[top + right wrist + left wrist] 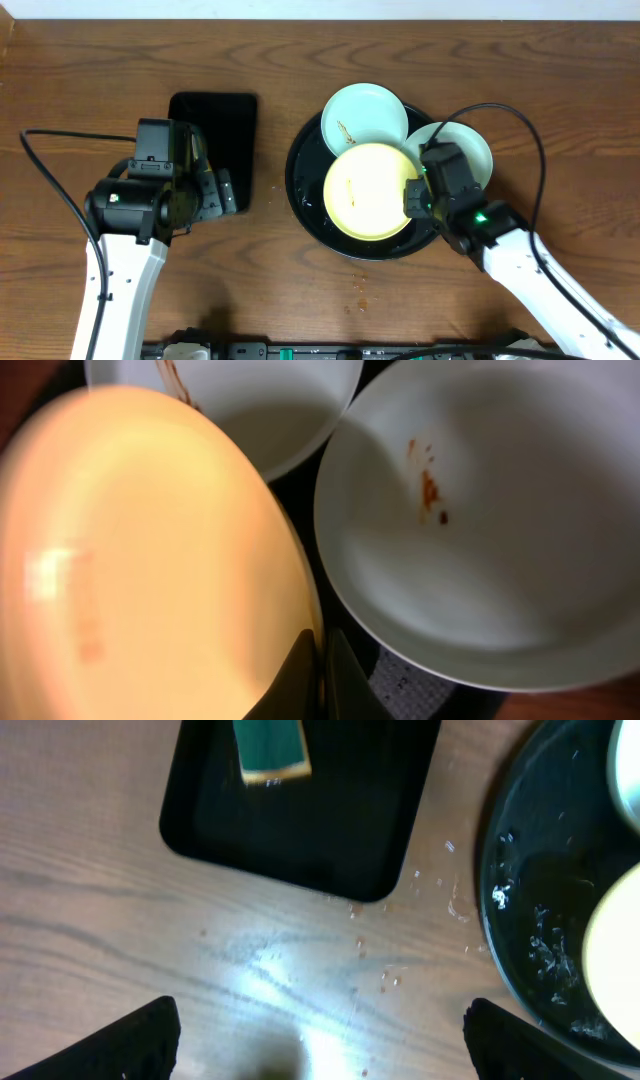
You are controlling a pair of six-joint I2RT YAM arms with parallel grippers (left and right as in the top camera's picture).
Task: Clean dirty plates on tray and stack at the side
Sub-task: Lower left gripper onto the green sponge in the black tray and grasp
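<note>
The round black tray (303,190) holds a pale yellow plate (365,190) with a mint plate (364,114) behind it. A second mint plate (465,146) leans over the tray's right rim. My right gripper (413,195) is shut on the yellow plate's right rim. In the right wrist view the gripper (322,647) pinches the yellow plate (150,550), and both mint plates (262,408) (480,510) carry brown smears. My left gripper (228,190) stands open over bare wood to the left of the tray, its fingertips (135,1040) wide apart with nothing between them.
A small rectangular black tray (300,830) with a green sponge (270,748) lies ahead of the left gripper. Water drops (385,975) dot the wood beside it. Crumbs (358,292) lie in front of the round tray.
</note>
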